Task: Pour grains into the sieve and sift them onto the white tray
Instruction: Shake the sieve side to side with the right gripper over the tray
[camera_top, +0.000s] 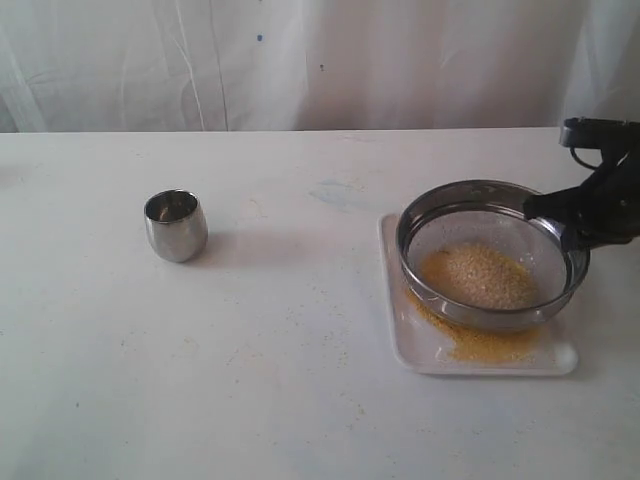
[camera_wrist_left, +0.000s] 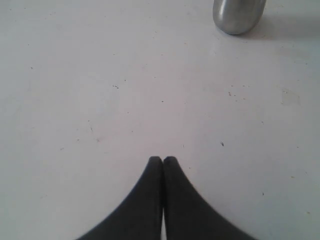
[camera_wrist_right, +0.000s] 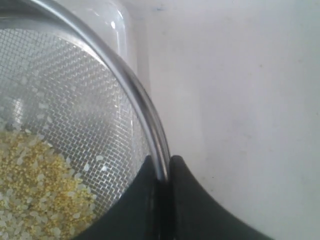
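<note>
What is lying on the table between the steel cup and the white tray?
Nothing stands there: the exterior view shows only bare table between the steel cup and the white tray.

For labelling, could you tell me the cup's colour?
Shiny silver cup; exterior view shows it best.

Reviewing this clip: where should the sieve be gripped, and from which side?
Grip the sieve by its thin upright rim, on the side away from the cup, with one finger inside the wall and one outside. It looks too wide to span. The right gripper pinches exactly there, clear of the grains.
</note>
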